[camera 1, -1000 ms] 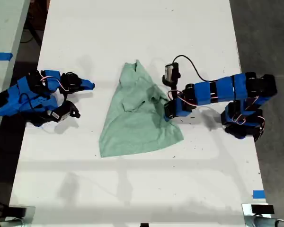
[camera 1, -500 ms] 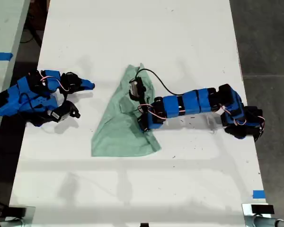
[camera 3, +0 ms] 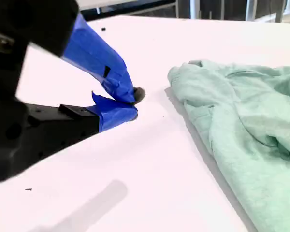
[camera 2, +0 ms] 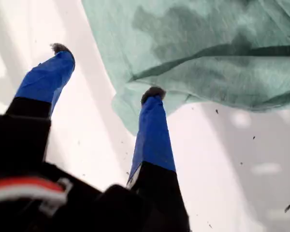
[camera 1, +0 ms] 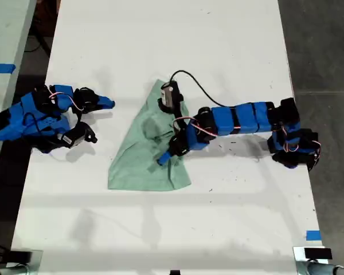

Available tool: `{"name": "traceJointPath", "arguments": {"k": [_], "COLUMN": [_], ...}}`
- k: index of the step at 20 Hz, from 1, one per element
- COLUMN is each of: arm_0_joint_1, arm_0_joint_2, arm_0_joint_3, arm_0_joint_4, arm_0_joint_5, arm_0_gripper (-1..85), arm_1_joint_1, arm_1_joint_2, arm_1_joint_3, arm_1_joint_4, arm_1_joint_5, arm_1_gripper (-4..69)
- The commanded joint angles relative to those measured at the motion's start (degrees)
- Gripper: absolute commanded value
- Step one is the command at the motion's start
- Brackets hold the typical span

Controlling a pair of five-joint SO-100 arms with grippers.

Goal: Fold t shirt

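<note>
The t shirt (camera 1: 149,148) lies wrinkled on the white table (camera 1: 172,51), at about the middle of the exterior view, narrow end toward the top of that frame and wide hem toward the bottom. My first gripper (camera 1: 164,158) reaches in from the exterior view's right and hangs over the lower right part of the cloth. Through its own camera, my first gripper (camera 2: 106,72) has its two blue fingers spread apart with nothing between them; one fingertip (camera 2: 153,93) sits at the edge of the t shirt (camera 2: 208,48), the other over bare table beside it.

My second gripper (camera 1: 106,103) rests at the exterior view's left, well apart from the shirt. In its wrist view my second gripper (camera 3: 133,104) has its tips drawn together on nothing, the t shirt (camera 3: 246,140) lying near it on the table.
</note>
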State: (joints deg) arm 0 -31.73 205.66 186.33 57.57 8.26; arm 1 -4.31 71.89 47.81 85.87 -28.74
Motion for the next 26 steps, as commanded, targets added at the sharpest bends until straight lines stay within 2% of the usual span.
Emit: {"name": "traceJointPath", "arguments": {"k": [1, 4, 6, 9, 12, 14, 16, 18, 19, 21, 23, 26], "arm_0_joint_1": [0.7, 0.7, 0.7, 0.7, 0.7, 0.8, 0.8, 0.8, 0.8, 0.8, 0.9, 0.8], "arm_0_joint_2": [0.4, 0.4, 0.4, 0.4, 0.4, 0.4, 0.4, 0.4, 0.4, 0.4, 0.4, 0.4], "arm_0_joint_3": [2.1, 2.1, 2.1, 2.1, 2.1, 2.1, 2.1, 2.1, 2.1, 2.1, 2.1, 2.1], "arm_0_joint_4": [-0.4, -0.4, -0.4, -0.4, -0.4, -0.4, -0.4, -0.4, -0.4, -0.5, -0.6, -0.7], "arm_0_joint_5": [-0.6, -0.7, -0.8, -0.6, -0.5, -0.5, -0.6, -0.7, -0.7, -0.8, -0.8, -0.8], "arm_0_gripper": [-0.1, -0.1, -0.1, -0.1, -0.1, -0.1, -0.1, -0.2, -0.2, -0.3, -0.3, -0.3], "arm_1_joint_1": [0.0, 1.0, 2.1, 3.5, 4.0, 4.9, 7.3, 9.8, 11.1, 12.5, 15.6, 18.9], "arm_1_joint_2": [13.7, 26.3, 39.0, 62.5, 82.0, 95.4, 112.1, 128.1, 128.1, 128.5, 128.7, 128.7], "arm_1_joint_3": [4.5, 15.8, 31.3, 62.7, 89.9, 103.9, 115.3, 122.3, 123.7, 129.5, 130.3, 130.4], "arm_1_joint_4": [3.1, 5.8, 5.4, -3.7, -14.6, -18.5, -17.8, -11.4, -10.6, -13.2, -11.6, -10.0], "arm_1_joint_5": [1.3, 3.5, 6.7, 11.2, 13.9, 14.8, 14.2, 12.4, 11.1, 7.9, 6.3, 7.6], "arm_1_gripper": [28.5, 27.5, 27.3, 22.8, 11.2, 4.5, 0.7, 0.8, 0.8, 0.8, 0.8, 0.8]}}
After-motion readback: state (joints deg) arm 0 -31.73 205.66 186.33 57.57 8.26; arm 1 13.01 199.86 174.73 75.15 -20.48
